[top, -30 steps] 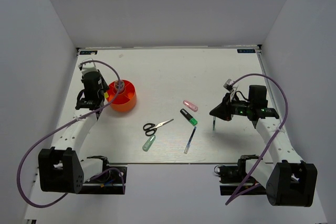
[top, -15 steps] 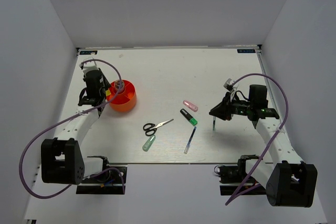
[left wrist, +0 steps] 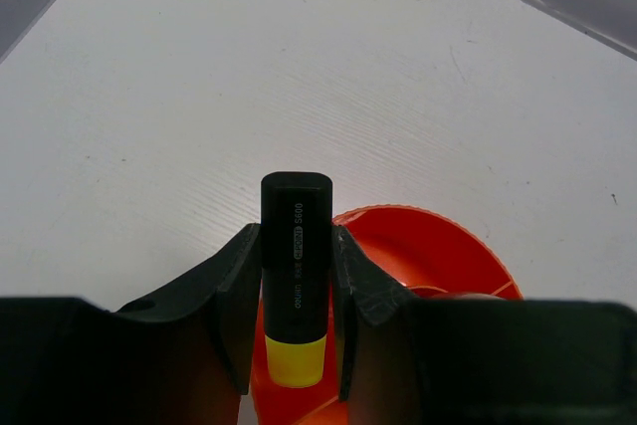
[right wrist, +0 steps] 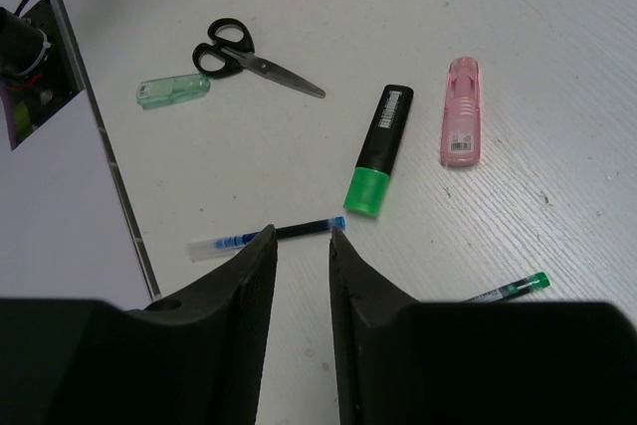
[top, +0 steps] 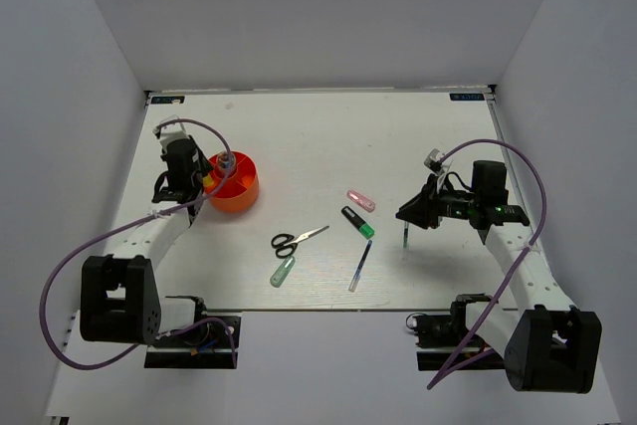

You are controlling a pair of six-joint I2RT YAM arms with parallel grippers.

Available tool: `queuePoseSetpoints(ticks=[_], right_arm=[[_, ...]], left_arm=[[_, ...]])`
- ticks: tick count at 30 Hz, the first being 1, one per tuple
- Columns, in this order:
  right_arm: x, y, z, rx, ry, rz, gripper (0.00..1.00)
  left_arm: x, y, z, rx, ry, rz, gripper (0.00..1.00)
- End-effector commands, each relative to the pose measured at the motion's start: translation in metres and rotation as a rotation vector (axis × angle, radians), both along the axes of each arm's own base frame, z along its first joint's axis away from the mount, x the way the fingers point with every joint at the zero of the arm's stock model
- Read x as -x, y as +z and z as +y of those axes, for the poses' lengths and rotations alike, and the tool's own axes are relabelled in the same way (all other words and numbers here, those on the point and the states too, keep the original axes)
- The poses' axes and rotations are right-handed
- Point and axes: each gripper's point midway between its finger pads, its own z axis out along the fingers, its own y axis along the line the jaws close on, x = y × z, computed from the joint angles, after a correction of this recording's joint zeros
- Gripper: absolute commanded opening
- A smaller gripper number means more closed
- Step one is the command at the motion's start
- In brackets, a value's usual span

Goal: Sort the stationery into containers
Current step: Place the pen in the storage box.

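Scissors [top: 297,239] near orange cup [top: 239,200]

I assess this as a robotics lab test cell. The left arm [top: 149,236] and right arm [top: 520,251] are bolted to the near edge of a white table [top: 318,131]. Plain white panels [top: 70,97] enclose it, and purple cables [top: 44,311] hang loose.

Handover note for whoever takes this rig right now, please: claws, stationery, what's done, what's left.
Left claw: shut on the yellow marker, at the orange cup edge, not yet dropped.
Right claw: open, empty, raised near the blue pen.
On the table: scissors, pale green tube, green-black marker, pink piece, green pen, blue pen.
Done: no piece visibly sorted yet.
Left: drop the marker, then sort those six.
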Motion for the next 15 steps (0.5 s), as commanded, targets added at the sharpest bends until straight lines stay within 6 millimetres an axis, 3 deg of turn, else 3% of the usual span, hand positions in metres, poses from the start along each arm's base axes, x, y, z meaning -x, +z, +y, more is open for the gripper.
queuePoseSetpoints(ticks=[1,8,12,15], right_arm=[[-0.0004,0.0031,0.0015,-0.015,0.018,-0.032,0.32],[-0.0002,0.0042,0.0018,-0.018,0.019,-0.032,0.33],[-0.0006,0.0056,0.0015,-0.019,0.017,-0.037,0.33],[-0.0004,0.0039,0.0017,-0.018,0.017,-0.033,0.34]], left_arm=[[0.0,0.0073,-0.0015,0.019,0.002,-0.039,0.0],[0.0048,0.0017,-0.0043,0.038,-0.002,-0.033,0.14],[0.0067,0.0,-0.0059,0.036,-0.007,-0.027,0.33],[0.0091,-0.0011,-0.0088,0.037,-0.014,-0.022,0.38]])
